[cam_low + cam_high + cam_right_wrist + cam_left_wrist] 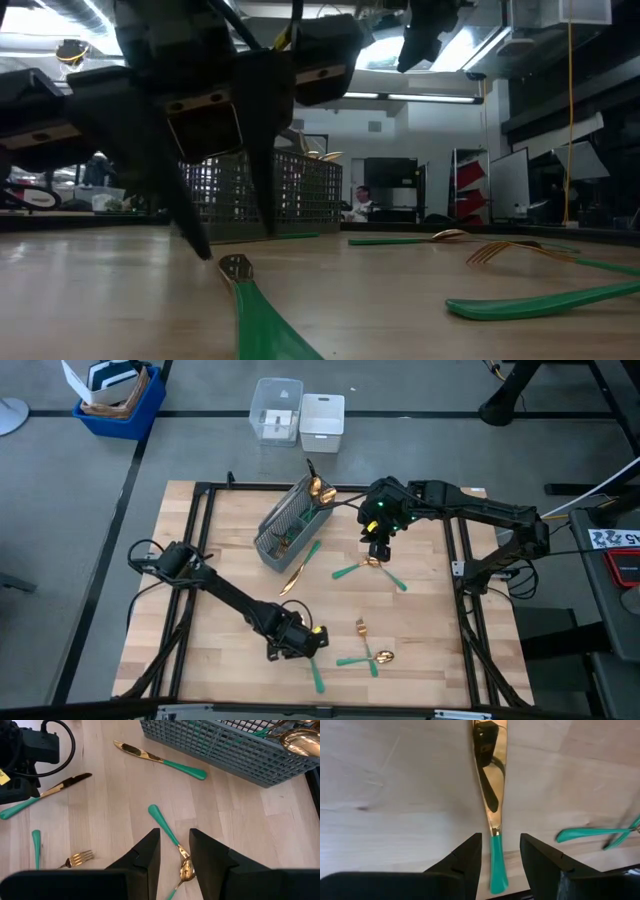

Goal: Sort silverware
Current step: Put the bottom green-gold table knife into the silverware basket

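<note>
A knife (491, 795) with a gold blade and teal handle lies flat on the wooden table. My left gripper (500, 837) is low over it near the table's near edge, open, one finger on each side where blade meets handle (496, 865), with gaps showing. My right gripper (175, 832) hangs open above a teal-handled spoon (172, 842) that lies crossed with another piece (372, 567) at mid-table. The grey mesh caddy (290, 530) lies at the far left with gold spoon heads (318, 490) sticking out.
A second knife (298, 568) lies beside the caddy. A fork (360, 628) and a spoon (378, 657) lie near the left gripper (300, 640). Two clear boxes (300, 415) and a blue bin (115, 400) stand beyond the table. A person (360, 200) shows in the room behind.
</note>
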